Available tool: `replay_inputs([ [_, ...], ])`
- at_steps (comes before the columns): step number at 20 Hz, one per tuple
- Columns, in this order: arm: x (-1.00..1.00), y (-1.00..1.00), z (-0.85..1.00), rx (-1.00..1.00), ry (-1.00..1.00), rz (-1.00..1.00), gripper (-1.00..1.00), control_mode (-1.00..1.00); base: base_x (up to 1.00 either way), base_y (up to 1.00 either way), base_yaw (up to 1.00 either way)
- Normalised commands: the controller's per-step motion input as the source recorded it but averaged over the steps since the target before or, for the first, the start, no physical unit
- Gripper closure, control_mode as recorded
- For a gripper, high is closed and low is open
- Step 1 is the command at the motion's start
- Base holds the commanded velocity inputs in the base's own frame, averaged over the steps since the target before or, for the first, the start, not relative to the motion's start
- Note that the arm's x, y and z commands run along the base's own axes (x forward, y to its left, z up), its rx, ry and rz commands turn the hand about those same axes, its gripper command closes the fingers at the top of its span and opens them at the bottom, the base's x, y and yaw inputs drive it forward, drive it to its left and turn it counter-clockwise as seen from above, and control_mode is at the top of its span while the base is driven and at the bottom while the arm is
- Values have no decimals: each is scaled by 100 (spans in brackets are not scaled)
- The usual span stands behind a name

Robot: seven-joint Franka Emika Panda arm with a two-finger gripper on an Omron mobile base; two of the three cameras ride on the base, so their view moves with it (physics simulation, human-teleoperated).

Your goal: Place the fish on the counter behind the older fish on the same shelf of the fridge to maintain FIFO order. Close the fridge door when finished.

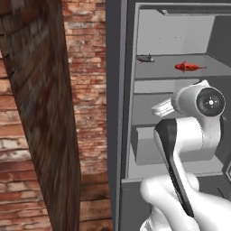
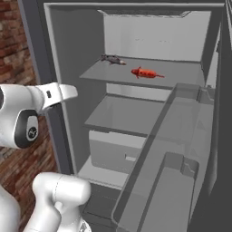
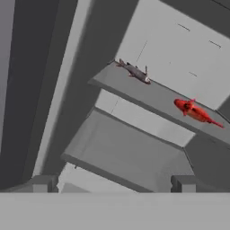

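Observation:
The fridge [image 1: 116, 113] stands open, its door [image 2: 222, 136] swung out to the right. On the upper shelf [image 2: 181, 74] the dark grey-brown fish [image 1: 145, 58] [image 2: 113, 60] [image 3: 134, 72] lies at the back left, close to the rear wall. The bright red older fish [image 1: 188, 66] [image 2: 146, 73] [image 3: 195, 111] lies on the same shelf, nearer the front and to the right. My gripper [image 3: 113, 184] is open and empty, held outside the fridge below that shelf's level, looking up at both fish. The counter is out of view.
Clear bin racks [image 2: 181, 136] on the door's inside reach toward me on the right. A lower shelf [image 2: 122, 115] and a boxy grey drawer [image 2: 113, 152] sit beneath the fish. A brick wall [image 1: 88, 90] and a dark wooden panel [image 1: 45, 113] stand left of the fridge.

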Motion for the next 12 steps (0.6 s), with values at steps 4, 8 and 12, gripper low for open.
replay_inputs([
  [4,0,0,0,0,0,0,-100,100,-99,39,0],
  [8,0,0,0,0,0,0,-100,100,-100,48,-1],
  [12,0,0,0,0,0,0,-100,100,-100,52,-8],
])
